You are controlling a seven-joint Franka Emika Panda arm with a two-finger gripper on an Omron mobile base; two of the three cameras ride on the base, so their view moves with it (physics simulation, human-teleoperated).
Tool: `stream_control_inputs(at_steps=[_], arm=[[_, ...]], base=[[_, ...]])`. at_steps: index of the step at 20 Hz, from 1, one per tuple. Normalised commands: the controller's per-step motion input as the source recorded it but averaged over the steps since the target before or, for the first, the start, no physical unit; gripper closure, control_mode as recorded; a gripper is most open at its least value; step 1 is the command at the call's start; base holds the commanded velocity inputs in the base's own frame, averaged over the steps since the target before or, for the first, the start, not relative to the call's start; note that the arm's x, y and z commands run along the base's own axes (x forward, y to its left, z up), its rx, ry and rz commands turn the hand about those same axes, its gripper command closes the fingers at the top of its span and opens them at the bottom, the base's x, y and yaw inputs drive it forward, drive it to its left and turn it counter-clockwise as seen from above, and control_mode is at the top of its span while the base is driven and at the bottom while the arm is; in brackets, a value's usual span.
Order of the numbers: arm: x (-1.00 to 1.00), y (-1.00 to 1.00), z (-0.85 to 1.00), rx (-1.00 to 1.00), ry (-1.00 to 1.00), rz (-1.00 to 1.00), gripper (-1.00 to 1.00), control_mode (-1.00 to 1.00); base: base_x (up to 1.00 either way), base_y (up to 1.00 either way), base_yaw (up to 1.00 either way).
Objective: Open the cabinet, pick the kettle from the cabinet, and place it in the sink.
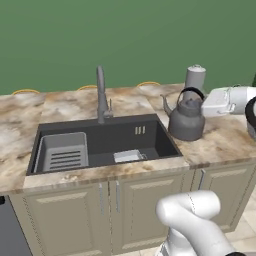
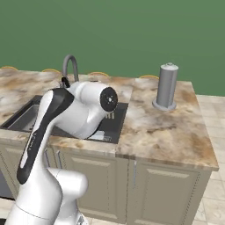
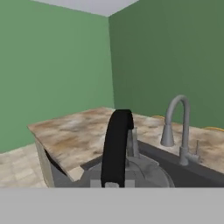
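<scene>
While the kettle (image 1: 187, 119) hangs by its black arched handle (image 3: 116, 146) over the counter edge, just right of the sink (image 1: 150, 141), we list the following.

Gripper: fingers drawn together on the kettle's handle, as far as we can judge; the tips themselves sit too low in the hand view to confirm contact.

Kettle: squat, dark grey, upright, spout turned toward the basin; whether its base touches the marble countertop (image 1: 222, 145) we cannot tell.

Sink: dark basin, grey dish rack insert (image 1: 62, 152) at its left end, tall faucet (image 1: 102, 95) behind.

Canister (image 2: 167, 86): light grey, just behind the kettle.

Risks: the kettle may pivot on its handle and tip; its spout may strike the faucet or the sink rim during the crossing.
</scene>
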Motion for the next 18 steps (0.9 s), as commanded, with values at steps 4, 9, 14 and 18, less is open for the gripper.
stream_control_inputs(at_steps=[4,9,14,18], arm=[[0.47,0.04,-0.16,-0.13,0.07,0.12,1.0,-1.0],[0.45,0.0,-0.22,-0.1,0.09,0.15,1.0,-1.0],[0.41,0.01,-0.28,-0.02,0.02,0.2,1.0,-1.0],[0.36,0.07,-0.32,0.0,0.0,0.18,1.0,-1.0]], base=[[0.0,0.0,0.0],[0.0,0.0,0.0],[0.0,0.0,0.0],[0.0,0.0,0.0]])
